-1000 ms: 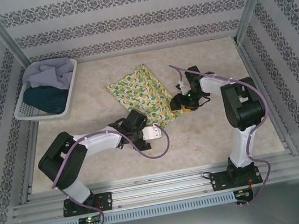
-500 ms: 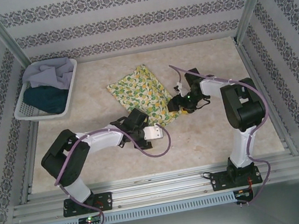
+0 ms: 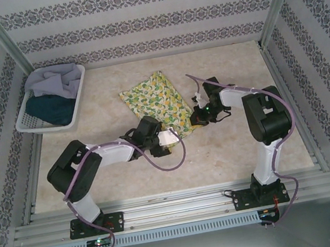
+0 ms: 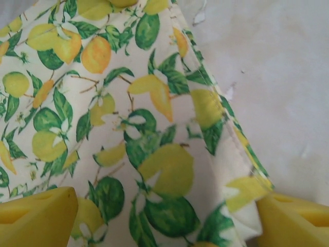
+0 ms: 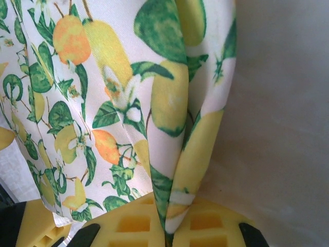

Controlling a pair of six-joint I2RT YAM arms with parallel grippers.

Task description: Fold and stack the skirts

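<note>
The yellow lemon-print skirt (image 3: 152,103) lies flat in the middle of the table. My right gripper (image 3: 196,118) is at its right near corner, shut on a pinched fold of the skirt's edge (image 5: 177,206), with the yellow pads (image 5: 128,221) pressed together. At the skirt's near edge my left gripper (image 3: 172,134) is open. Its pads (image 4: 36,216) stand wide apart over the hem corner (image 4: 241,190). The grey-lavender skirt (image 3: 57,83) and the dark teal skirt (image 3: 52,109) lie bunched in the basket.
The white lattice basket (image 3: 26,126) sits at the table's back left. Patterned walls and metal posts (image 3: 2,43) close in the table on three sides. Bare tabletop (image 3: 245,148) lies right of the yellow skirt and in front of it.
My right gripper has shut on the yellow skirt's edge. My left gripper has slid toward the back of the table, onto the skirt's near corner and opened wider. The skirt has shifted slightly.
</note>
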